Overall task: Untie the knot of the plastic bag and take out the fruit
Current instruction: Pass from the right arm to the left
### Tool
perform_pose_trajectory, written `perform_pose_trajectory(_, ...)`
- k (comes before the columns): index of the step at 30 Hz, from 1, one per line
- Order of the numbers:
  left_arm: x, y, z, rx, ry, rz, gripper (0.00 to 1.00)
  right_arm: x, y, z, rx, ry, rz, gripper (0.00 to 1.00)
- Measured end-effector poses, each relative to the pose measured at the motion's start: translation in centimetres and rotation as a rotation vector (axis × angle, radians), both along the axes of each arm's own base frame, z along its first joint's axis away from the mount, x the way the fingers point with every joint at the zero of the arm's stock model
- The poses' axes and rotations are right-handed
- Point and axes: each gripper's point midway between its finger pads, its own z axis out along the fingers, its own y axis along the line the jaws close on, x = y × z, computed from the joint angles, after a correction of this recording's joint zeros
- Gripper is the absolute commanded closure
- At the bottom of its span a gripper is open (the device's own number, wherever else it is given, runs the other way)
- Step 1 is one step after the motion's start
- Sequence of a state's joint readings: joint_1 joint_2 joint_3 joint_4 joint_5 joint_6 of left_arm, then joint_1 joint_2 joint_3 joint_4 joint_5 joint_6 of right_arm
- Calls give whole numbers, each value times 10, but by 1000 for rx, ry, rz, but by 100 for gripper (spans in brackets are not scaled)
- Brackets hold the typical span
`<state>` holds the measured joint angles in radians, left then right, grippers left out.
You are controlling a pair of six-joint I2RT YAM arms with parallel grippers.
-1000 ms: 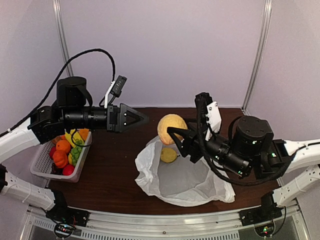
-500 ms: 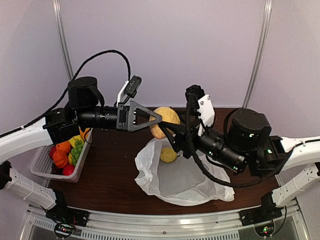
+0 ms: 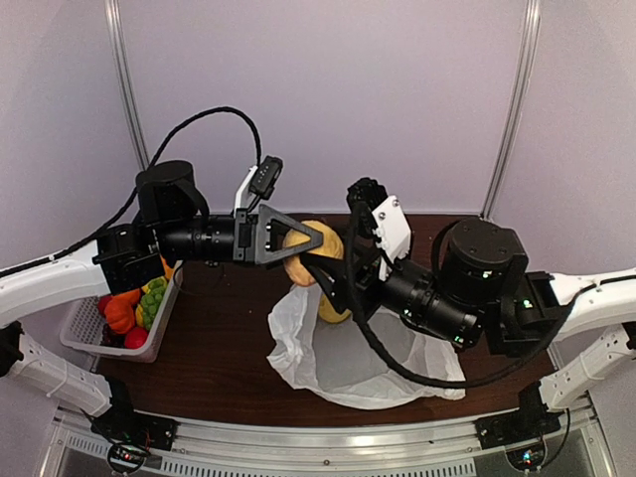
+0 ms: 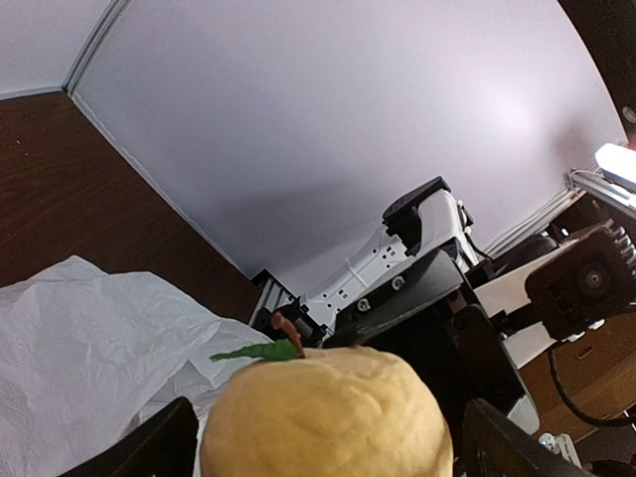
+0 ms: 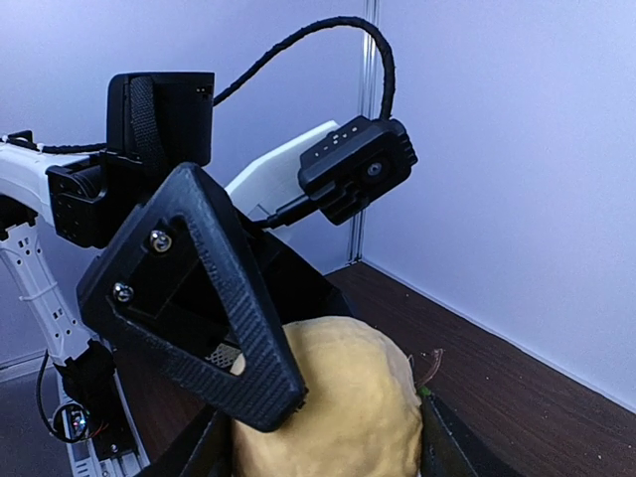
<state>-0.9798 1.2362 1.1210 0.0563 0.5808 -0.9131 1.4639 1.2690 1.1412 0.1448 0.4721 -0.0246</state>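
Looking down from above, we see the right gripper (image 3: 323, 268) clamped on a pale yellow-orange peach (image 3: 308, 246), which it holds in the air over the far edge of the plastic bag (image 3: 348, 363). In the right wrist view, its dark fingers (image 5: 202, 452) press against both flanks of the fruit, so we read this pincer as closed on the peach at a middling width.

From the left wrist camera we find the left gripper (image 4: 328, 444) spread wide, with one finger (image 4: 149, 452) on each side of the peach and the fruit filling the space between them. A short brown stem and a green leaf stick out of the fruit's top. We cannot tell whether the left pads touch the skin or stand just off it. In the right wrist view one triangular left finger crosses in front of the peach.

Below the two pincers the bag lies on the dark brown table (image 3: 229, 318), crumpled, with its mouth open and facing up. A lemon (image 3: 334, 310) sits inside it near the far rim, partly hidden by the right arm.

At the table's left edge stands a white slatted basket (image 3: 79, 343), well apart from the bag. It holds a ribbed orange fruit (image 3: 119, 316), a green grape bunch (image 3: 151, 301) and other pieces we cannot make out clearly.
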Motion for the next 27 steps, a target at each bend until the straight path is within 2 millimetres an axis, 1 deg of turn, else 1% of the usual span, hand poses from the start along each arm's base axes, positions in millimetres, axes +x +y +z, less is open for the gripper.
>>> perform_pose_trajectory(5, 0, 0, -3, 5, 14, 1, 23, -5, 8, -6, -29, -10, 12, 41)
perform_pose_trajectory(8, 0, 0, -6, 8, 18, 0, 31, -6, 9, -8, -45, -14, 12, 39)
perform_pose_trajectory(11, 0, 0, -6, 7, 17, -1, 40, -7, 9, -8, -49, -18, 12, 36)
perform_pose_trajectory(13, -1, 0, -6, 6, 17, -2, 41, -7, 9, -8, -49, -19, 9, 30)
perform_pose_trajectory(17, -1, -1, -7, 8, 18, -2, 42, -5, 7, -8, -50, -19, -1, 13)
perform_pose_trajectory(21, 0, 0, -7, 7, 17, 3, 43, -4, 6, -8, -51, -18, -11, 6)
perform_pose_trajectory(22, 1, 0, -8, 8, 16, 8, 43, -4, 6, -8, -49, -16, -13, 2)
perform_pose_trajectory(23, 2, 1, -8, 9, 14, 16, 43, -3, 0, -5, -36, -13, -25, 1)
perform_pose_trajectory(25, 4, 5, -9, 25, -1, 45, 44, -2, -2, -3, -27, -11, -29, 1)
perform_pose_trajectory(27, 7, 12, -14, 55, -9, 69, 45, -2, -12, -1, -12, -3, -38, 1)
